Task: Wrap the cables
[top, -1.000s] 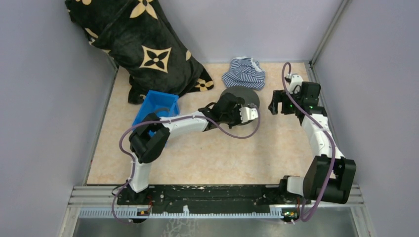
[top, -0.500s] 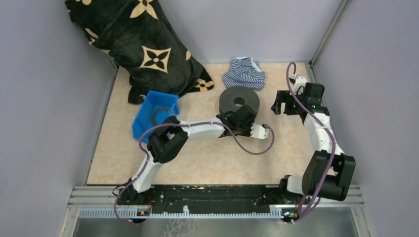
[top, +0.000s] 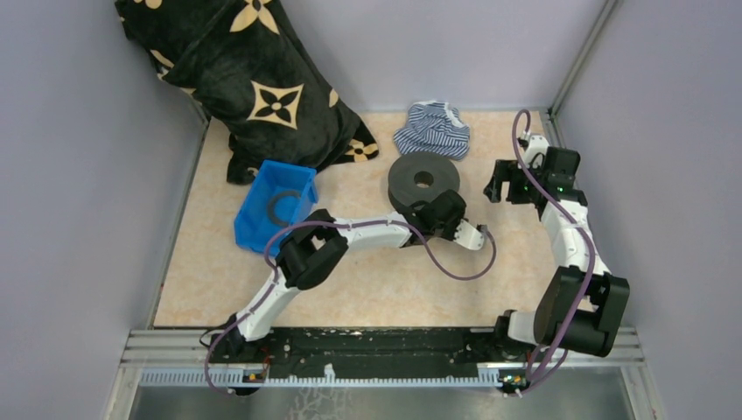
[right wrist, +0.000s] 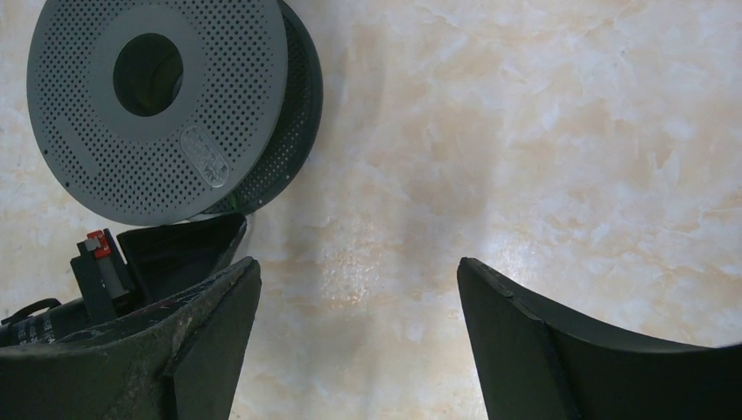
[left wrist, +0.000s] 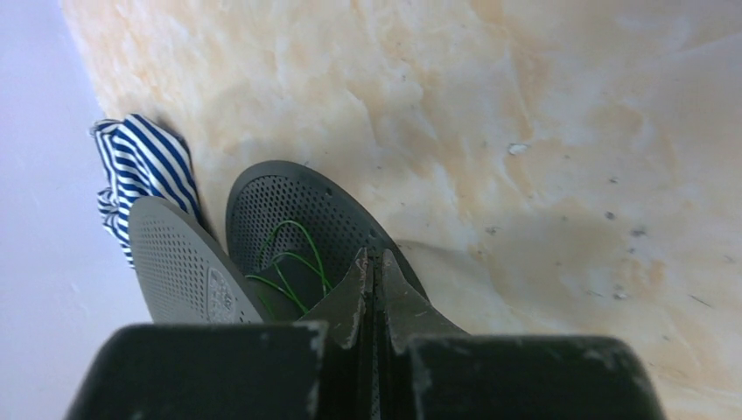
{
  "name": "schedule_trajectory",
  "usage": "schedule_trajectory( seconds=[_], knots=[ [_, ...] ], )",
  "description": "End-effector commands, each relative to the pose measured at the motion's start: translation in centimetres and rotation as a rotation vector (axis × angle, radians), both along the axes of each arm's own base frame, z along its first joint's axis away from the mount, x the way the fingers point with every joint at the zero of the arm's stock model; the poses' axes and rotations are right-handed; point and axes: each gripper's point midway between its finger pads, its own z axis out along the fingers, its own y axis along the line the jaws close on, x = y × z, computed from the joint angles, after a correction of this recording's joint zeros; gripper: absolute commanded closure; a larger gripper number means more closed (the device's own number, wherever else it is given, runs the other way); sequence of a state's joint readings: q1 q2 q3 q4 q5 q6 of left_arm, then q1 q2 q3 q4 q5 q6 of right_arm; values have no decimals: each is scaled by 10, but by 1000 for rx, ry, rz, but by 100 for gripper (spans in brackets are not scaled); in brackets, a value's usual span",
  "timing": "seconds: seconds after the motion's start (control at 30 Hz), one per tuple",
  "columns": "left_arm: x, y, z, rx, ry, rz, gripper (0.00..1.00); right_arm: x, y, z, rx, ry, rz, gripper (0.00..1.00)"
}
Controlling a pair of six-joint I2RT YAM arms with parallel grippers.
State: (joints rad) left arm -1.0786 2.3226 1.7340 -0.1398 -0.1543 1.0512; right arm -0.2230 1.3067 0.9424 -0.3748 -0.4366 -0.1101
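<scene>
A dark grey perforated spool (top: pixel 424 179) lies flat at the middle back of the table. Thin green cables (left wrist: pixel 293 258) loop loosely between the spool's (left wrist: pixel 289 210) two flanges. My left gripper (top: pixel 444 215) is at the spool's near edge, and its tips (left wrist: pixel 374 258) are shut right beside the wire. Whether wire is pinched between them does not show. My right gripper (top: pixel 497 185) hovers right of the spool (right wrist: pixel 157 105). It stands wide open (right wrist: pixel 359 289) over bare table with nothing between its fingers (right wrist: pixel 219 306).
A blue bin (top: pixel 289 168) with a dark ring inside sits left of the spool. A black cushion with gold flowers (top: pixel 254 79) fills the back left corner. A blue-striped cloth (top: pixel 431 129) lies behind the spool. Walls close in on the left, back and right.
My left arm has swung right and toward the near side, uncovering the spool it was over. The right gripper has drifted slightly right, still open.
</scene>
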Motion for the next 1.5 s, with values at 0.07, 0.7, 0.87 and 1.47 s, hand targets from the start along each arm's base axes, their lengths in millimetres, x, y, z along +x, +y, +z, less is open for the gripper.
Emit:
schedule_trajectory(
  seconds=[0.07, 0.7, 0.87, 1.47],
  knots=[
    [22, -17, 14, -16, -153, -10, 100, 9, -9, 18, -5, -69, -11, 17],
    [35, -8, -4, 5, -339, -24, 87, 7, -8, 17, 7, -67, 4, 17],
    [29, -2, -13, -7, -322, -26, 82, 7, -7, 16, 12, -66, 9, 17],
    [12, 13, -18, -41, -224, -5, 63, 7, -6, 15, 21, -59, 16, 17]
  ],
)
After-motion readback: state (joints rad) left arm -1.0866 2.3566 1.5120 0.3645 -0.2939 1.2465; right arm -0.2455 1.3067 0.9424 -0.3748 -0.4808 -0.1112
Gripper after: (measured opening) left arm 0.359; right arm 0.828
